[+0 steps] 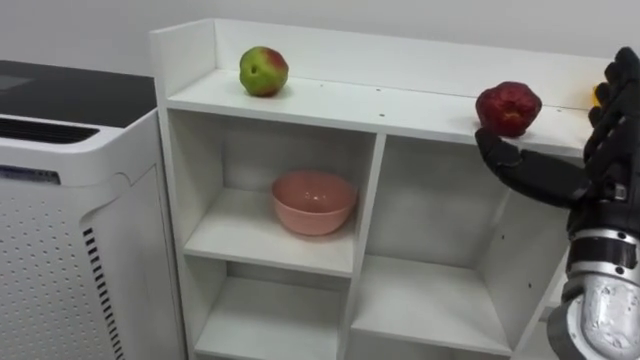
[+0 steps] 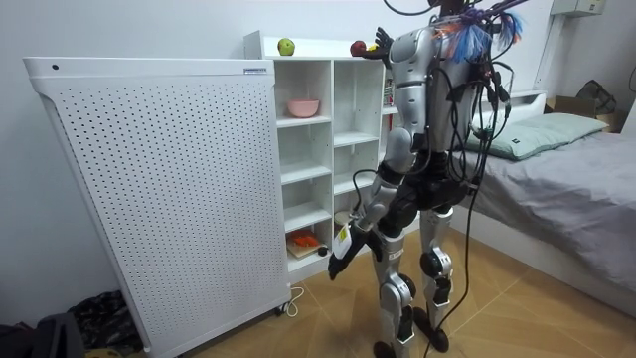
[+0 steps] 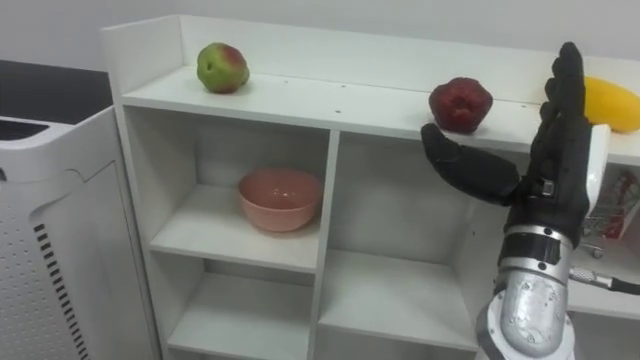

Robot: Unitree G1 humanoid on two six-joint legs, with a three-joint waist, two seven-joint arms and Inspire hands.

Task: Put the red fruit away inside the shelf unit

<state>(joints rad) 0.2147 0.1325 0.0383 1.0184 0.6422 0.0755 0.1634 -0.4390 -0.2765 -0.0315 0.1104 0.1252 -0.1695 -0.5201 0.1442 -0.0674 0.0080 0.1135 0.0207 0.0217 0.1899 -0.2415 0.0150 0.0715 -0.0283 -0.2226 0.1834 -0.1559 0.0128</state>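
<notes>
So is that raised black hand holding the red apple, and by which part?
No, it holds nothing. The right hand is open beside the red apple on the top shelf, thumb just below it.

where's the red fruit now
The red fruit sits on the top shelf, right of the green apple, left of the yellow fruit, beside the right hand.

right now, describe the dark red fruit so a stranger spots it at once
On the top board of the white shelf unit, look right of the middle, beside the robot's right hand. The dark red fruit sits there, darker than the green apple at the left and the yellow fruit at the right.
</notes>
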